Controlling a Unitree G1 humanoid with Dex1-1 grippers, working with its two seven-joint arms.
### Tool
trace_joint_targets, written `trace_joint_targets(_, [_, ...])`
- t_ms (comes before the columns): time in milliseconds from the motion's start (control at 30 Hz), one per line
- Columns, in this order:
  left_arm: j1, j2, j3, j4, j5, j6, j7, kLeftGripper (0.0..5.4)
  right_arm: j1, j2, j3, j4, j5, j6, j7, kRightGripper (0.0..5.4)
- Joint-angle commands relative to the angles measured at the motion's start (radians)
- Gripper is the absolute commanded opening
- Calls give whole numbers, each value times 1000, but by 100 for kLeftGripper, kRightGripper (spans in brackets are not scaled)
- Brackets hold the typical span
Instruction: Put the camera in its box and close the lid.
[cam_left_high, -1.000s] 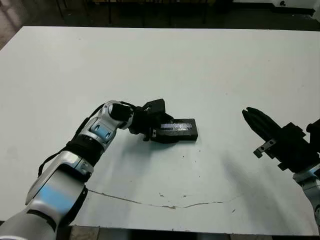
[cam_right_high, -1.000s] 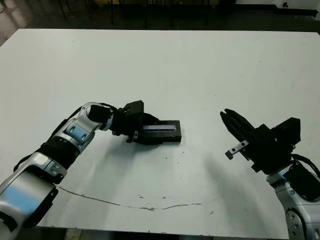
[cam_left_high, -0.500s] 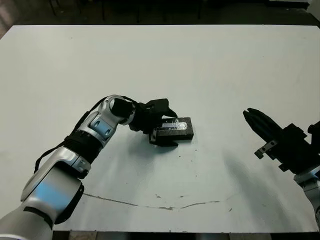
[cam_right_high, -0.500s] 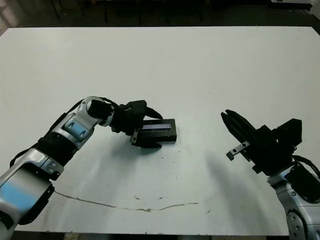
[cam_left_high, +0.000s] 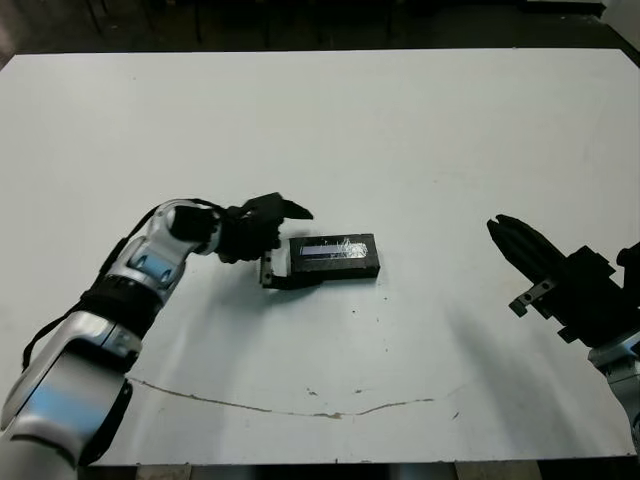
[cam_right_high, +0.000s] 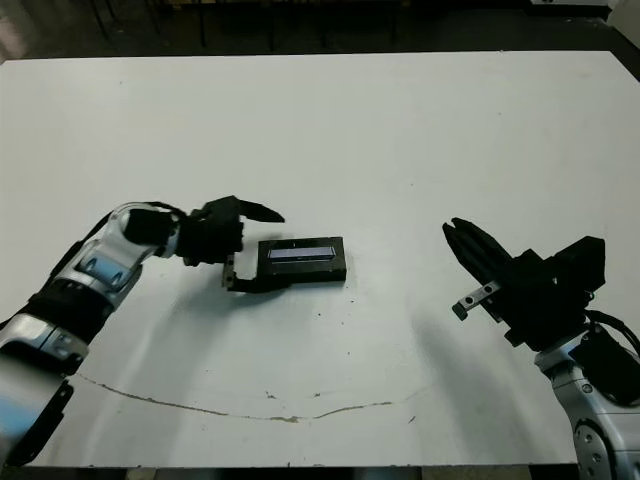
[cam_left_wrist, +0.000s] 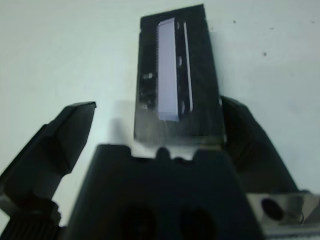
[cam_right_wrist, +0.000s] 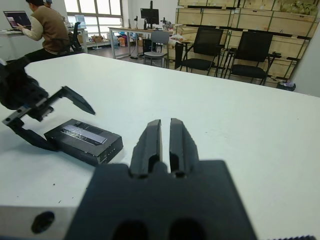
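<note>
Left wrist view: left gripper (cam_left_wrist: 150, 130) jaws spread wide, astride the left end of the lid (cam_left_high: 330, 257), one finger touching its near side, nothing clamped. Lid lay flat mid-table (cam_left_high: 400, 130). Right gripper (cam_right_high: 470, 245) jaws pressed together, empty, well right.

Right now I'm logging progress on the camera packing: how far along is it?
It looks nearly finished. The lid with its silvery strip sits flat over the box, and neither the white lining nor the camera shows, so the camera is presumably inside. The left gripper is open at the box's end, one finger low beside it. The right gripper is shut and waits apart. Left: perhaps only confirming the lid is fully seated.
</note>
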Motion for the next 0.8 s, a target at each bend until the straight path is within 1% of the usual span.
trace_joint_targets(33, [140, 133, 13, 45, 70, 58, 10, 539, 5, -17, 1, -7, -6, 21, -3, 0])
trace_joint_targets(133, [203, 197, 56, -24, 36, 70, -5, 539, 4, -14, 1, -7, 9, 30, 1, 0])
trace_joint_targets(233, [268, 262, 88, -122, 21, 84, -5, 539, -4, -8, 5, 23, 6, 6, 21, 0])
trace_joint_targets(333, [314, 332, 122, -235, -1, 93, -21, 539, -4, -20, 9, 5, -11, 31, 5, 0])
trace_joint_targets(433, [333, 388, 155, -357, -40, 162, -53, 539, -10, -26, 11, 10, -3, 45, 16, 0])
trace_joint_targets(500, [337, 411, 182, -438, -62, 208, -56, 539, -12, -21, 12, 21, -5, 36, 19, 0])
trace_joint_targets(567, [347, 404, 226, -509, -99, 266, -26, 539, -11, -16, 15, 26, -11, 32, 13, 0])
trace_joint_targets(633, [375, 364, 288, -593, -127, 312, 66, 532, -9, -19, 21, 5, -25, 43, -6, 0])
trace_joint_targets(700, [409, 289, 340, -672, -157, 354, 190, 511, -6, -14, 26, -6, -32, 37, -15, 0])
trace_joint_targets(800, [446, 126, 373, -793, -194, 420, 400, 460, -14, 4, 40, 12, -39, 14, -20, 0])
